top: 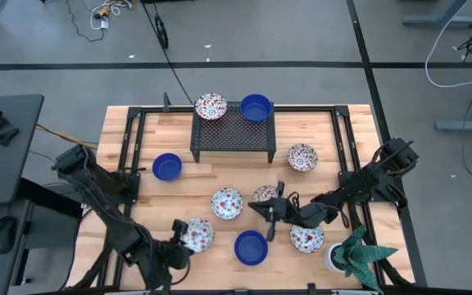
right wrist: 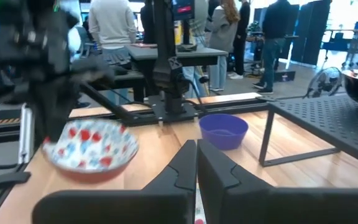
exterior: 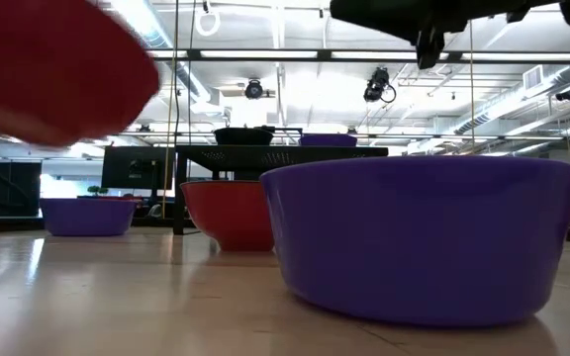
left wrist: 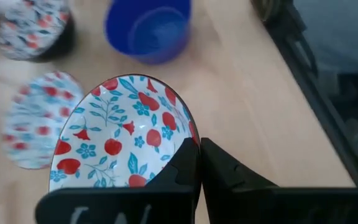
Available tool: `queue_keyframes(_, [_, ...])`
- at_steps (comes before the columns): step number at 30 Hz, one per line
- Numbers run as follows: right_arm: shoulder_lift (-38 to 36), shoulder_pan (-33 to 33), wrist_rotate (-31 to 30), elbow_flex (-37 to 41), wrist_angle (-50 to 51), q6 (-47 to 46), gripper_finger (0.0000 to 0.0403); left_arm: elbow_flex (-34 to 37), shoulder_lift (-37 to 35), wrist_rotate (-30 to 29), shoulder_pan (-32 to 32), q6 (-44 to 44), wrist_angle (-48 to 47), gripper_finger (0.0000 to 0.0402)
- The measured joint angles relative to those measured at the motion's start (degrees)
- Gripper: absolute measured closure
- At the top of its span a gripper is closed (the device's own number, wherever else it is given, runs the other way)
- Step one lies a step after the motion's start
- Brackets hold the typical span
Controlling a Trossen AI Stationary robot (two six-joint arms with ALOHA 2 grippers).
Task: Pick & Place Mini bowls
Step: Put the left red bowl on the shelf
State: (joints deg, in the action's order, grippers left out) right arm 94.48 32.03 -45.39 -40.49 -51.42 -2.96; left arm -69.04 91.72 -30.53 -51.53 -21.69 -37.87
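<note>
My left gripper is near the table's front edge, shut on a white floral mini bowl, which also shows in the high view. My right gripper is shut and empty, raised beside another floral bowl at the table's middle; it shows at the top of the low view. A blue bowl rests on its base at the front. More floral bowls and a blue one rest on the table. A floral bowl and a blue bowl stand on the rack. My left gripper pinches the floral bowl's rim on the side nearest the wrist, one finger inside the bowl and one outside. The bowl is lifted clear of the table, its opening up, as the right wrist view shows.
A black perforated rack stands at the far middle. A white pot with a green plant stands at the front right. Black frame rails run along both sides. People stand beyond the table.
</note>
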Motion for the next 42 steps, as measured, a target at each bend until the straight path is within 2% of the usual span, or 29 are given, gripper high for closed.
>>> queue_keyframes(4, [0.0,1.05,-0.04,0.0,0.02,0.45,0.0387,-8.6,0.0,-0.03,2.5,2.32,-13.09,0.0393])
queue_keyframes(7, [0.0,1.83,-0.04,0.0,0.85,0.26,0.0387,-13.74,-0.51,-2.39,4.86,5.17,-20.09,0.0393])
queue_keyframes(9, [0.0,2.37,-0.03,0.0,1.41,-0.67,0.0387,-14.95,-1.87,-3.87,7.0,9.38,-21.47,0.0393])
queue_keyframes(13, [0.0,3.4,-0.03,0.0,2.74,-3.89,0.0387,-14.06,-5.42,-3.13,13.13,17.35,-20.72,0.0393])
queue_keyframes(18, [0.0,4.45,-0.06,0.0,4.1,-5.97,0.0387,-10.29,-8.3,1.98,23.11,31.45,-12.99,0.0393])
queue_keyframes(25, [0.0,4.6,-0.16,0.0,4.43,-8.16,0.0387,-9.92,-8.07,11.04,37.66,49.18,-0.58,0.0393])
queue_keyframes(28, [0.0,4.58,-0.22,0.0,4.44,-8.61,0.0387,-9.92,-8.07,15.06,43.4,51.49,1.81,0.0393])
queue_keyframes(35, [0.0,4.57,-0.23,0.0,4.42,-8.61,0.0387,-7.8,-7.67,18.77,54.71,52.41,3.66,0.0393])
queue_keyframes(38, [0.0,4.57,-0.24,0.0,4.39,-8.73,0.0387,-5.38,-7.63,21.13,58.09,52.41,7.82,0.0393])
queue_keyframes(42, [0.0,4.57,-0.24,0.0,4.37,-8.79,0.0387,-1.86,-7.61,21.44,60.51,52.41,11.76,0.0392])
